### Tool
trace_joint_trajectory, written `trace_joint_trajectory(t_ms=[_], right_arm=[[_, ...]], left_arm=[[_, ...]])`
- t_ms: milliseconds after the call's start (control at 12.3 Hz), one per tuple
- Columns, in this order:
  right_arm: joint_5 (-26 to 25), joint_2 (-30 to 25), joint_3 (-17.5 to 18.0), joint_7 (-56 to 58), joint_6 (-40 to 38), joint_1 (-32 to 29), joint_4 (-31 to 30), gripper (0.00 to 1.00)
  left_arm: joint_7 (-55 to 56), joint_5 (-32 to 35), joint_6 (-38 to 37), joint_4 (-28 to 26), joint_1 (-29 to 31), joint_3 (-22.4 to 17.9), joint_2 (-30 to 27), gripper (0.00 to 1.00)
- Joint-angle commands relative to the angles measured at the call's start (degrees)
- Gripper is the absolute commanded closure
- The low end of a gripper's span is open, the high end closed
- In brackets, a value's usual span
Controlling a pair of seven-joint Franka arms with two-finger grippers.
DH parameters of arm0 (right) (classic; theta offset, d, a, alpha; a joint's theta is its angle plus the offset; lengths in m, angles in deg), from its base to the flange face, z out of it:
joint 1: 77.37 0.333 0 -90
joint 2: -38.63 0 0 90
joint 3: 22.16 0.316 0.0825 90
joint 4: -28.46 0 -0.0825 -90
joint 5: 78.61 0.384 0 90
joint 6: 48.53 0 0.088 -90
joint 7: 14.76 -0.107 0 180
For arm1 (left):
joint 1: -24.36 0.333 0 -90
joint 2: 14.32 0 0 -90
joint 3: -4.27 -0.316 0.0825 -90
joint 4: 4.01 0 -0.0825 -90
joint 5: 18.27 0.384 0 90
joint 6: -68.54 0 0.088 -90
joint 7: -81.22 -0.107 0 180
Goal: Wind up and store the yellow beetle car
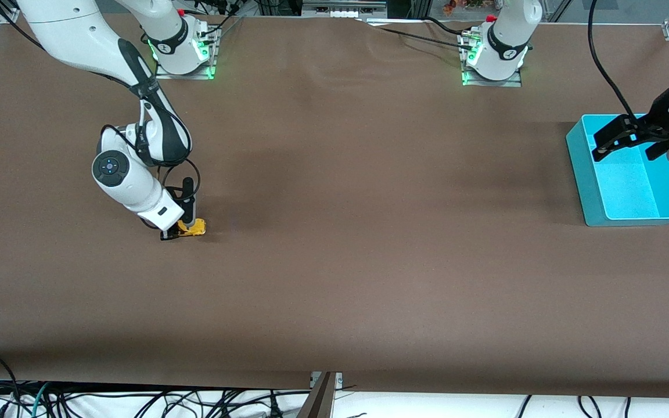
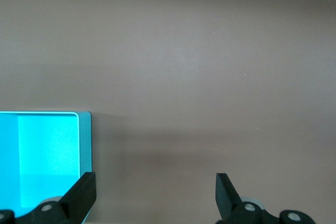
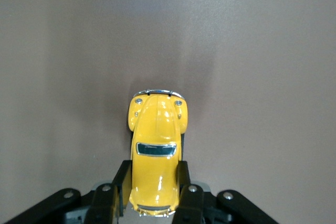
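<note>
The yellow beetle car [image 1: 191, 229] stands on the brown table toward the right arm's end. My right gripper [image 1: 186, 223] reaches down over it and is shut on it. In the right wrist view the yellow beetle car [image 3: 156, 150] sits between both black fingers [image 3: 121, 182], which press its sides near one end; my right gripper [image 3: 153, 182] holds it against the table. My left gripper [image 1: 630, 142] hangs open high above bare table beside the teal bin [image 1: 668, 216] at the left arm's end, nothing between its fingers. The left wrist view shows my left gripper [image 2: 156, 192] open above bare table beside the teal bin [image 2: 84, 145].
Cables run along the table's edge nearest the front camera, and a black cable hangs over the teal bin. The two arm bases stand along the farthest edge of the table.
</note>
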Motion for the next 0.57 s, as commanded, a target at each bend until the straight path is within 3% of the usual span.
trace_joint_trajectory(t_ms=[0, 487], right_arm=[[-0.06, 0.97, 0.37, -0.35, 0.47, 0.09, 0.15, 1.00], [0.03, 2.72, 1.33, -4.93, 0.56, 0.09, 0.15, 1.00]], left_arm=[[-0.69, -0.10, -3.53, 1.18, -4.55, -3.68, -0.26, 0.00], [-0.78, -0.45, -5.20, 1.44, -4.20, -3.77, -0.61, 0.00]])
